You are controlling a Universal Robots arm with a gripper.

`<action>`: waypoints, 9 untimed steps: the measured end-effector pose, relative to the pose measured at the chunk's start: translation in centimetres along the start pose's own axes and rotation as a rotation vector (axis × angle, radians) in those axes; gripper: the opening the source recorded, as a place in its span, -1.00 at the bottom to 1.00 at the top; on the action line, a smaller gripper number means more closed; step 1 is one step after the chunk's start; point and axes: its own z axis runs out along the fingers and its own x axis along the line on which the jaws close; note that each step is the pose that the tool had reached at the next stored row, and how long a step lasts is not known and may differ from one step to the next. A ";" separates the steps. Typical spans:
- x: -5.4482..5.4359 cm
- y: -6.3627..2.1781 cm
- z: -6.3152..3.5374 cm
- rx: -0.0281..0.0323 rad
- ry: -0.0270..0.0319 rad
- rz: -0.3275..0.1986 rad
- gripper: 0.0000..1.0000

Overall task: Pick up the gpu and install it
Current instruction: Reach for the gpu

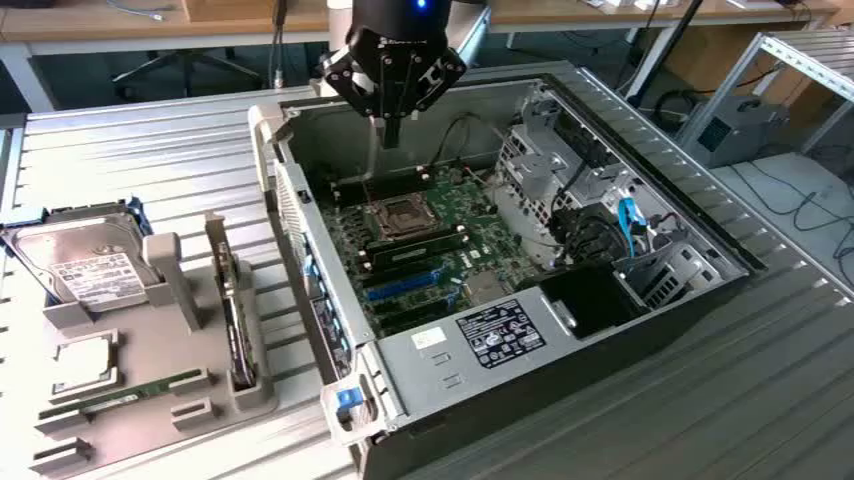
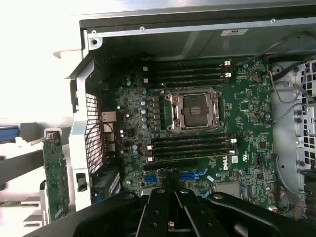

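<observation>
Jaws closed on nothing: your black gripper [image 1: 390, 138] hangs over the boxy sheet-metal case [image 1: 320, 120]; the slim, flat gpu [image 1: 238, 330] stands edge-up beside that case.

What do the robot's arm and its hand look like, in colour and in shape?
The hand is glossy black, built from angular linked bars with small round screws at the joints, and it narrows to a slim dark tip. A pale marking sits on its front plate. Above it, the arm's end is a dark round body with a small blue light.
</observation>
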 end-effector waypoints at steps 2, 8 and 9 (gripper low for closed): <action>0.1 -0.01 0.00 0.0000 0.0000 0.000 -0.79; 0.7 -0.05 -0.02 0.0000 0.0000 0.000 -0.79; 0.7 -0.05 -0.02 0.0001 0.0001 0.000 -0.79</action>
